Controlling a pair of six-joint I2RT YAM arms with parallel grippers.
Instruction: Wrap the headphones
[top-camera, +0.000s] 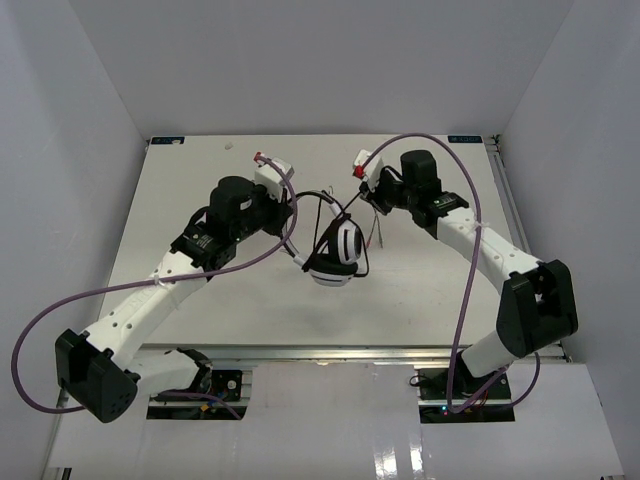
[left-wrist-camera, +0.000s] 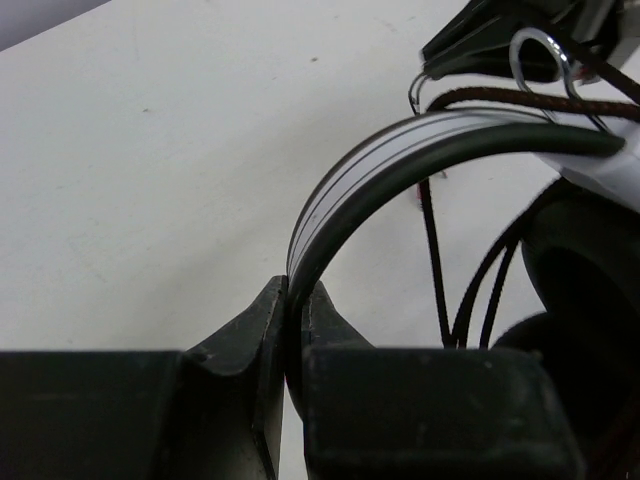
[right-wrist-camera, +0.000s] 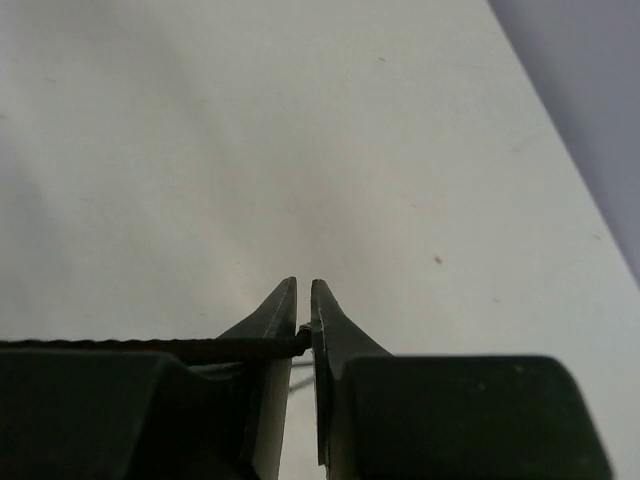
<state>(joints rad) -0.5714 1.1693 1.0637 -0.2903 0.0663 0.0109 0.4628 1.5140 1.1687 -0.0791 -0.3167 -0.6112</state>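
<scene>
The headphones (top-camera: 337, 250) are held up over the table's middle, their white-and-black ear cups hanging low. My left gripper (top-camera: 292, 222) is shut on the black headband (left-wrist-camera: 400, 150), which arcs up and right from between the jaws (left-wrist-camera: 295, 300). An ear cup (left-wrist-camera: 590, 270) and thin black cord strands (left-wrist-camera: 436, 260) hang to the right of it. My right gripper (top-camera: 377, 205) is just right of the headband top. In the right wrist view it (right-wrist-camera: 304, 305) is shut on the cord (right-wrist-camera: 180, 347), which enters from the left and ends between the fingertips.
My black right gripper and silver wire loops (left-wrist-camera: 540, 45) show beyond the headband, above a brownish braided cord (left-wrist-camera: 520, 97). Purple arm cables (top-camera: 470, 260) loop over both arms. The white table (top-camera: 200, 300) has walls on the left, back and right.
</scene>
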